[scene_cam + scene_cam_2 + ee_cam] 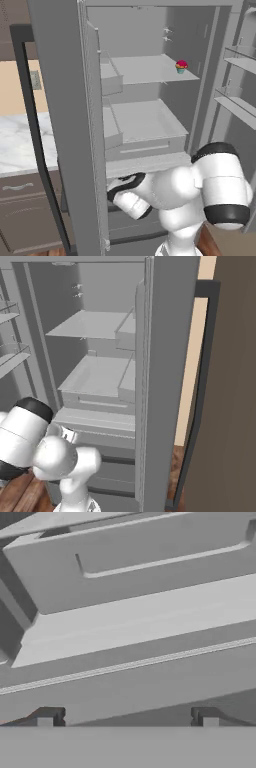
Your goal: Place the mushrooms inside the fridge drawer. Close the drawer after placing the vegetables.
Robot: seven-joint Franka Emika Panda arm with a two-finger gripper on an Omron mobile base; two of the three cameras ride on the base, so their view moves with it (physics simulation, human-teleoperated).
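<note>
The gripper (127, 718) is seen spread wide, holding nothing, before the light-grey fridge drawer (150, 567) with slot handle, upper frame; its contents are hidden.

Cupcake (181, 66) on shelf (150, 70) above fridge drawer (145, 148)

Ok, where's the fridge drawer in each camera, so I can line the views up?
Left base view: the fridge drawer sits just right of centre, slightly below the middle.
Right base view: left of centre, slightly below the middle.
Hand view: across the upper half, slot handle facing the camera.
Shared landmark: the pale ledge directly under the drawer front.
</note>
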